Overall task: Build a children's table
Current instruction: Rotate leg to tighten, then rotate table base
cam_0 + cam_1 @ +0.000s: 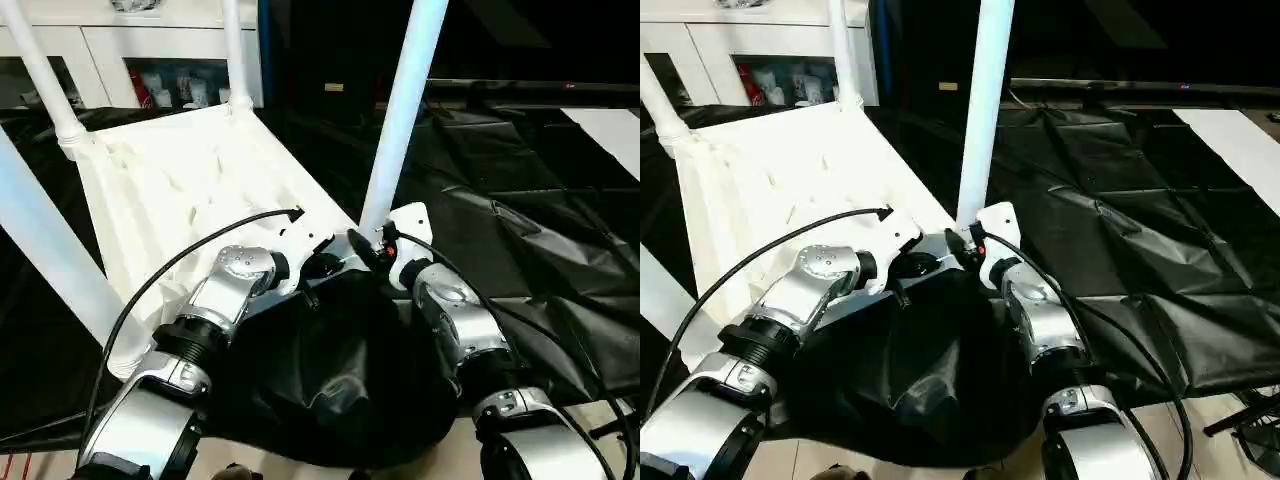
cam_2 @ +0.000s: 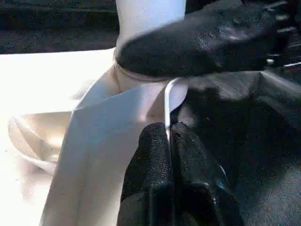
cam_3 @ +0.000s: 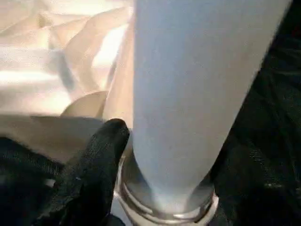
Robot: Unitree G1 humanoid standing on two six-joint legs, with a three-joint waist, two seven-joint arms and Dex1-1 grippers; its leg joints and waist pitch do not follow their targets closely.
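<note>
Tabletop: upside down, centre-left of the head views, on black sheeting.
Legs: four stand in its corners; nearest leg rises mid-frame.
Left gripper: pinching the tabletop's thin rim.
Right gripper: clasping the nearest leg's base, one finger against it.

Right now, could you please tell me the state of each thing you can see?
Tabletop: upside down, ribs up, on black sheeting.
Near right leg: upright in its corner socket.
Other three legs: standing in their sockets.
Left gripper: pinched shut on the tabletop's rim.
Right gripper: around the near right leg's base.
</note>
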